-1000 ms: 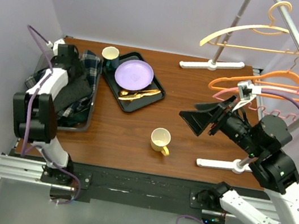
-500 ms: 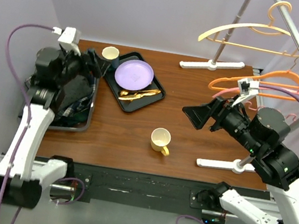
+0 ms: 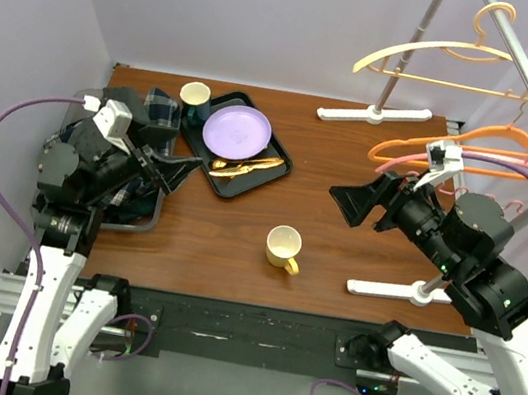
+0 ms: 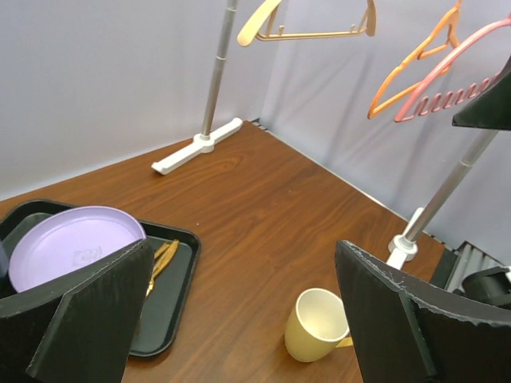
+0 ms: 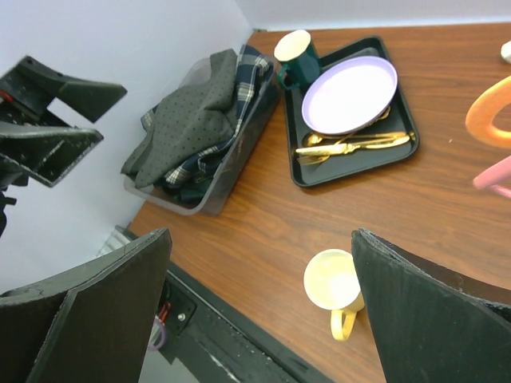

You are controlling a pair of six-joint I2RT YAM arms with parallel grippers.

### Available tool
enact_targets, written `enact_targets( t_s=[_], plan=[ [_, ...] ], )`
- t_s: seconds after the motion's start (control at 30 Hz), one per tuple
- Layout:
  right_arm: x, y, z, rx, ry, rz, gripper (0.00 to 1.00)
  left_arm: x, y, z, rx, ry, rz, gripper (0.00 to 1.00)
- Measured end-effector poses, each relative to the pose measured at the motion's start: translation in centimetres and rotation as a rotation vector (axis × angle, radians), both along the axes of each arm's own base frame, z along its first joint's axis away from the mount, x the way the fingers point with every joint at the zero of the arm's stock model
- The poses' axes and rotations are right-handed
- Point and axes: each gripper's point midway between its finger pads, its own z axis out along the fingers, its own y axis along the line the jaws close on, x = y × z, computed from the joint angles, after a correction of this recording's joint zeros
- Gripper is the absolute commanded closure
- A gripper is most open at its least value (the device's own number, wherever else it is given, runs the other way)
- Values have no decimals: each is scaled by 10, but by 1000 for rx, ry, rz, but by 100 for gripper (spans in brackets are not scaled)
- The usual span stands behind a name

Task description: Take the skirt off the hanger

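Note:
The skirt point(image 5: 190, 112), dark grey dotted cloth, lies heaped on plaid cloth in the grey bin point(image 5: 209, 203) at the table's left. In the top view my left arm hides most of it. No hanger carries cloth: the pink hanger point(image 3: 401, 165) and the orange hanger point(image 3: 476, 144) hang bare on the rack at the right. My left gripper point(image 3: 169, 170) is raised beside the bin, open and empty, pointing right over the table. My right gripper point(image 3: 354, 205) hovers left of the hangers, open and empty.
A yellow cup point(image 3: 283, 246) stands mid-table. A black tray point(image 3: 270, 173) at the back holds a purple plate point(image 3: 237, 132) and gold cutlery, with a green mug point(image 3: 195, 98) beside it. A cream hanger point(image 3: 419, 56) hangs higher. The rack's white feet point(image 3: 395, 291) rest at the right.
My left gripper has opened, risen off the cloth in the bin and swung round toward the table's middle. My right gripper has shifted slightly.

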Motion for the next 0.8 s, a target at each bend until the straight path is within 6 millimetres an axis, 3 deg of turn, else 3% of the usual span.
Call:
enact_targets(
  t_s=[0.3,0.8],
  plan=[
    [0,-11,6,-4,-38,-39,1,-8,-6,2,-37,3,-45,0],
    [0,-10,5,-9,-36,-39,1,-12,-7,7,-60,-9,-59,0]
  ],
)
